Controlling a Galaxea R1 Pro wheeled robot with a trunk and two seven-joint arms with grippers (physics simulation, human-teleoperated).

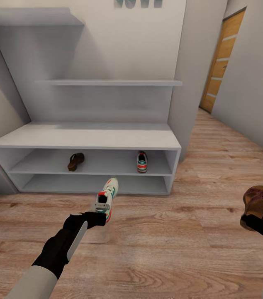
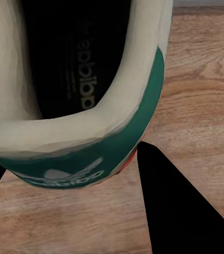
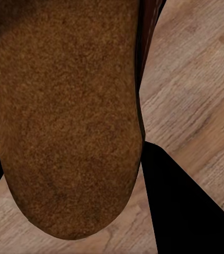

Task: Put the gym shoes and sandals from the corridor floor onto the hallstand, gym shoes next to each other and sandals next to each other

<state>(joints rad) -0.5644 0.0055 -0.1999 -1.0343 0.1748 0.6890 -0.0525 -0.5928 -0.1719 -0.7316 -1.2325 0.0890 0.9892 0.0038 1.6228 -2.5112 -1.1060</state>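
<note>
Left end effector (image 1: 100, 216) is clamped on the heel of one gym shoe (image 1: 106, 198), held above the corridor floor (image 1: 169, 232). Right end effector (image 1: 254, 221) grips one sandal (image 1: 256, 201). Beyond both, the hallstand (image 1: 86, 137) carries the second gym shoe (image 1: 142, 162) and second sandal (image 1: 76, 161) on its upper open shelf, well apart.

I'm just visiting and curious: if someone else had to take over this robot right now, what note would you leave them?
Left gripper: shut on a gym shoe, held above the corridor floor.
Right gripper: shut on a sandal, also off the floor.
Done: one sandal and one gym shoe sit far apart on the hallstand, upper open shelf.
Left: set each held shoe beside its partner on that shelf.
</note>
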